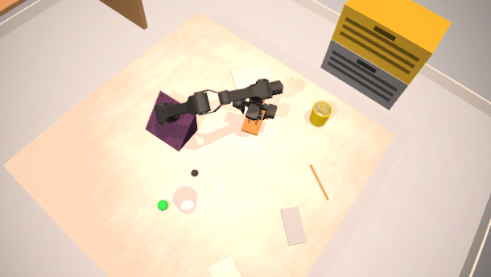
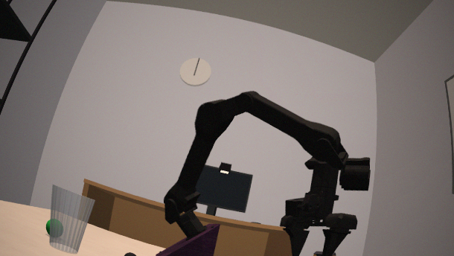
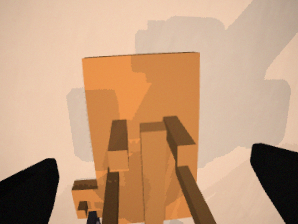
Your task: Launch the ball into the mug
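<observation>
the two dark fingers of the black gripper (image 1: 253, 121) (image 2: 312, 253) (image 3: 155, 155) are standing wide open and holding nothing. they are pointing down over the flat orange catapult (image 1: 250, 129) (image 3: 145, 80), one finger on each side of its raised wooden bars and well apart from them in the wrist view. the catapult is lying toward the far side of the pale tabletop (image 1: 241, 173) (image 2: 18, 219), its plain end showing past the gripper.

the jointed black arm (image 1: 241, 95) (image 2: 275, 115) is arching leftward from there to a dark purple wooden base (image 1: 179, 141) (image 2: 210, 236). a cream sheet (image 1: 243, 76) is lying just beyond the arm.

to the right of the catapult, well apart from it, the round yellow mug (image 1: 319, 117) is standing upright with pale sticks showing inside.

on the near left, a shiny green ball (image 1: 162, 205) (image 2: 48, 228) is resting on the tabletop beside a clear, ribbed, tapered cup (image 1: 185, 197) (image 2: 71, 223). a small black ball (image 1: 195, 173) (image 2: 130, 254) is sitting between the purple base and that cup. on the near right, a thin orange rod (image 1: 319, 182) is lying beyond a flat grey block (image 1: 294, 225).
</observation>
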`<state>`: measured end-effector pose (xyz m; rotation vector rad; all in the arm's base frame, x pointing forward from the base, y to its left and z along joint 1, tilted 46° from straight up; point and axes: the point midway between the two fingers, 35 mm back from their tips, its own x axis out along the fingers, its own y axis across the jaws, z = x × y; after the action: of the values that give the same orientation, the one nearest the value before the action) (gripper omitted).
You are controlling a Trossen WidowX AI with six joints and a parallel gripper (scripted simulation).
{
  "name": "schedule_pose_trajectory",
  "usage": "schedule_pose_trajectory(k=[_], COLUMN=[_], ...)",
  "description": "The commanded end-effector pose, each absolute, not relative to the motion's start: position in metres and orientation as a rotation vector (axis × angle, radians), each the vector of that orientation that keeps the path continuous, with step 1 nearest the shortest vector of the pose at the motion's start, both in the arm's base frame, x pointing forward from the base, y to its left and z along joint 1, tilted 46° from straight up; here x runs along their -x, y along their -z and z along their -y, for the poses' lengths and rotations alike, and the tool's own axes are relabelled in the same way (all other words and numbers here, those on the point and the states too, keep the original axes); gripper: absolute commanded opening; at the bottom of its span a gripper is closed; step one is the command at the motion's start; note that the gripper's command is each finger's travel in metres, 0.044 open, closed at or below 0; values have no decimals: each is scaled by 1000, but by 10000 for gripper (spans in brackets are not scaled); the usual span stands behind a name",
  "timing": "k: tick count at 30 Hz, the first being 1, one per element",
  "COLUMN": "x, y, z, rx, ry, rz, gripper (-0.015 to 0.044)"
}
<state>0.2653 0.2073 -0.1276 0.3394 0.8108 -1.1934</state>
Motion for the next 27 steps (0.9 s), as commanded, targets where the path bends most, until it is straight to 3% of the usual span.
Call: schedule_pose_trajectory(k=[1,27], x=[-265,-272], y=[131,161], z=[-204,-175], rx=[-330,-330], ry=[1184,1184], rz=[-810,-809], gripper=[440,440])
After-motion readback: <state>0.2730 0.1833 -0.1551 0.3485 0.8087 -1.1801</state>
